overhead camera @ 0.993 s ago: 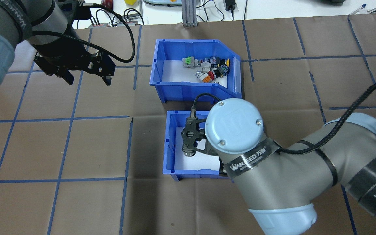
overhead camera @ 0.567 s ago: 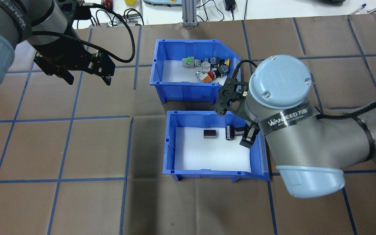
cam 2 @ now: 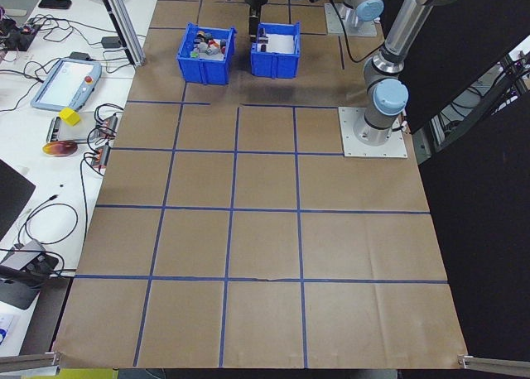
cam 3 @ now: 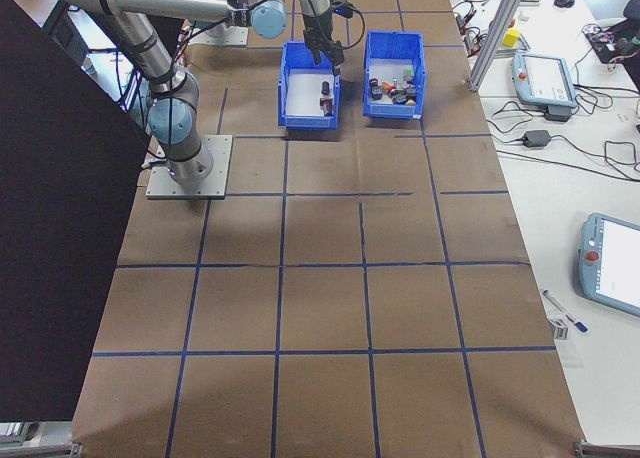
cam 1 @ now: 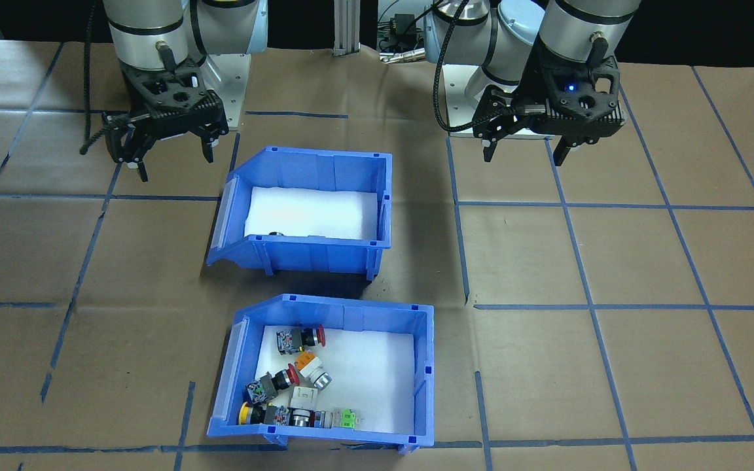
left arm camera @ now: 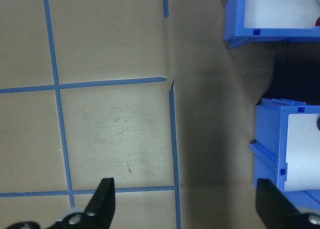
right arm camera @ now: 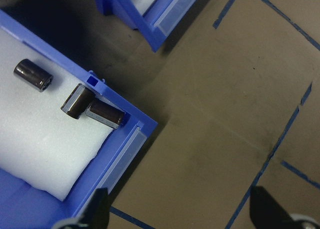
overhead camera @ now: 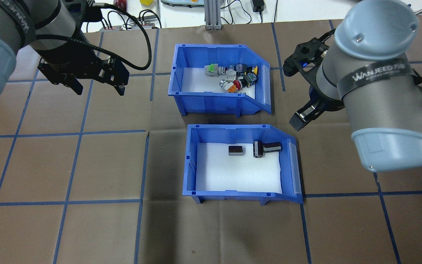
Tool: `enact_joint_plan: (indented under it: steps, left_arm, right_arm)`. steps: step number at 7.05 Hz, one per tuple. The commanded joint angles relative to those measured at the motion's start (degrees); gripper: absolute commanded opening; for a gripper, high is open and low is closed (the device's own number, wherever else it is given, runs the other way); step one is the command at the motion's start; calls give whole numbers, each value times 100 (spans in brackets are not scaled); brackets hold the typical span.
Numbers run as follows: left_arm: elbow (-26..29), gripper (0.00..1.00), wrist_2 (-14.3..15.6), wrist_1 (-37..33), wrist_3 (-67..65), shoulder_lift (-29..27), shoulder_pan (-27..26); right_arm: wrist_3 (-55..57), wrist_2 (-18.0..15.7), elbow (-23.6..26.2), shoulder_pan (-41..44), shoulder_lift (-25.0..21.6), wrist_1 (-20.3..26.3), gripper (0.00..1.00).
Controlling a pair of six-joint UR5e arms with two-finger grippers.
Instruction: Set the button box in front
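The button box (overhead camera: 211, 103), a blue bin with white foam and colourful push-buttons (overhead camera: 234, 77), stands on the far side from the robot; it is nearest the camera in the front view (cam 1: 357, 315). My right gripper (overhead camera: 293, 96) hangs open and holds nothing, to the right of both bins, over the paper. Its wrist view shows the box's sloped corner (right arm camera: 167, 14) at the top edge. Well left of the box, my left gripper (overhead camera: 99, 90) stands open with nothing in it, its fingertips (left arm camera: 102, 199) above bare paper; a corner of the box (left arm camera: 265, 33) shows at upper right.
A second blue bin (overhead camera: 196, 161) holding dark cylinders (overhead camera: 266, 147) sits between the button box and the robot, a narrow gap apart. Brown paper with a blue tape grid (overhead camera: 86, 132) covers the table. Cables and devices lie beyond the far edge (overhead camera: 211, 11).
My right arm has swung up and out of the cylinder bin, moving right and away to beside the bins. The left arm and both bins have stayed put.
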Motion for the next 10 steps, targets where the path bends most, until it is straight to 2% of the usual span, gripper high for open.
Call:
enact_joint_plan:
  steps: [1,4,7,10]
  left_arm:
    - [0,99,0,0,0,-2,0]
    - [0,99,-9,0,0,-2,0]
    - [35,99,0,70,-35,-29,0]
    - [-104,99,0,394,-114,15,-17]
  right_arm:
    - [1231,275,-506,-357,31,642,100]
    - [2175,407,-587,-428,101,1021,100]
    - [2494,575,-1122,-428,478,1698,100]
    - [2494,557,-1289,-428,497,1717,100]
